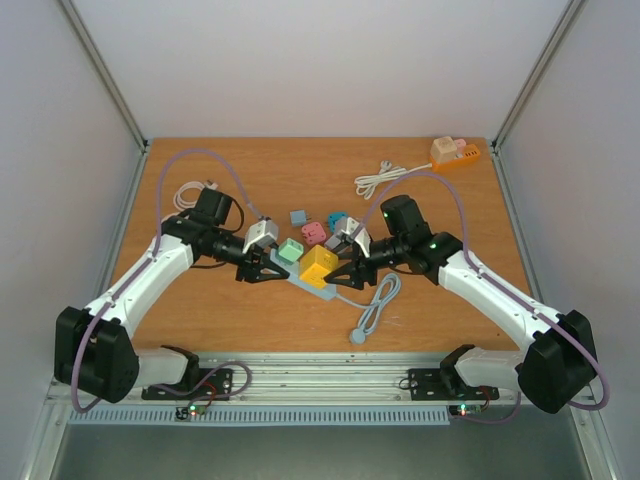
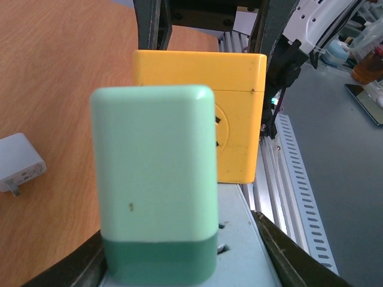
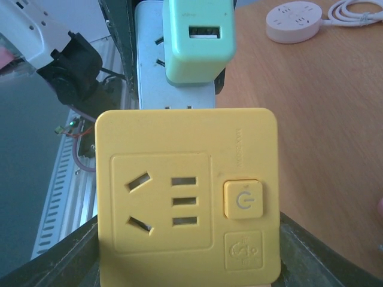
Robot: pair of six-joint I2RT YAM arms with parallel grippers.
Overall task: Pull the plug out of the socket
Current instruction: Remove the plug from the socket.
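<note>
Two pincers: both are bearing on one socket strip (image 3: 148,78) from opposite ends, mid-desk.
Right pincer (image 1: 340,275): its fingers are pressing both flanks of the yellow plug (image 3: 188,197), so it appears to be grasping it.
Left pincer (image 1: 272,270): it is straddling the strip at the green plug (image 2: 155,173) and appears to be clamping the strip body, not the plug.
Yellow plug: it is sitting on the strip, apparently seated, just beside the green plug; extraction is not yet done.
Risk, strip lift: if the left clamp is gripping weakly, the whole strip is likely to rise with the plug.
Risk, skewed pull: an off-axis pull risks binding the pins or sliding the fingers off the smooth casing.
Risk, neighbour: the green plug is standing close enough to be knocked.
Desk (image 1: 200,310): brown wood-grain, carrying loose adapters (image 1: 313,232), a white cord (image 1: 380,178) and an orange strip (image 1: 452,152).
Room: plain white panels are enclosing the desk on three sides.
</note>
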